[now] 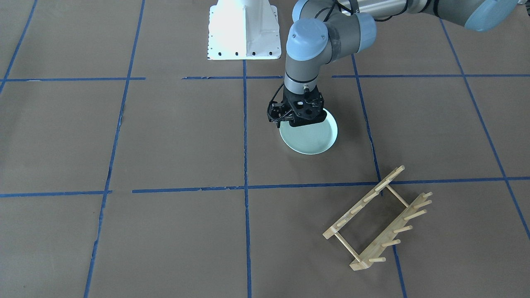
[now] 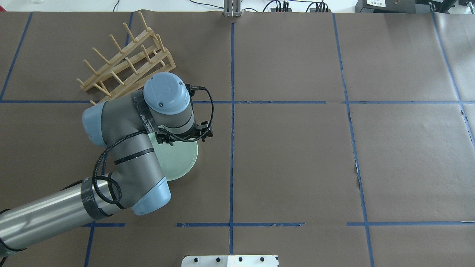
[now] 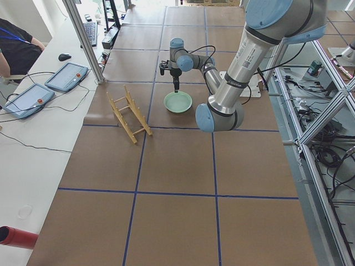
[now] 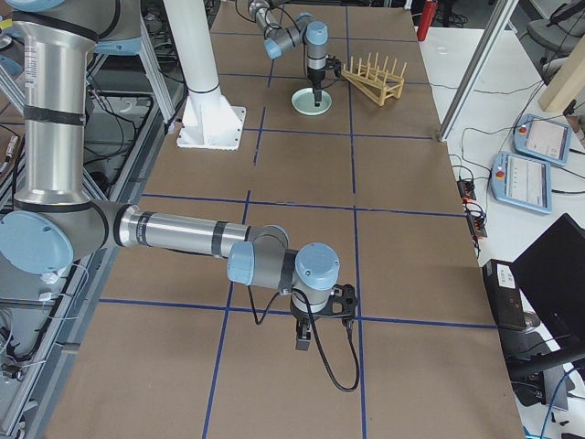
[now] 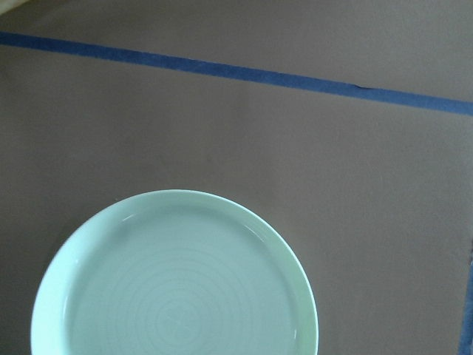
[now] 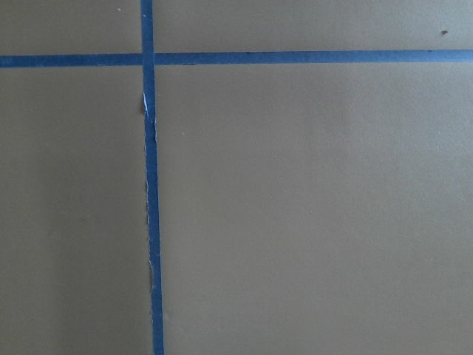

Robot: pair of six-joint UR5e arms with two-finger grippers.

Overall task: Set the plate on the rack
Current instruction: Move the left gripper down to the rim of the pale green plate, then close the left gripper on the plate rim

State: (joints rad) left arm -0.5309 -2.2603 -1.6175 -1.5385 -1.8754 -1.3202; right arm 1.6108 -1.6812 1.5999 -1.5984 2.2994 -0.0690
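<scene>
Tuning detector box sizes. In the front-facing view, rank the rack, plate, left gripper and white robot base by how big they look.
1. rack
2. white robot base, cut off by the frame's top edge
3. plate and left gripper: about alike. The gripper hides part of the plate and sits nearer the camera, so no ranking.

The worktop (image 1: 165,136) is covered in brown paper and divided into large squares by blue tape lines (image 1: 245,165). In the front-facing view, a white base mount (image 1: 244,31) stands on it at the top centre. The plate (image 1: 312,138) lies flat just right of centre, inside one square. The rack (image 1: 379,219) stands at the lower right, set at an angle across a tape crossing, well apart from the plate.
</scene>
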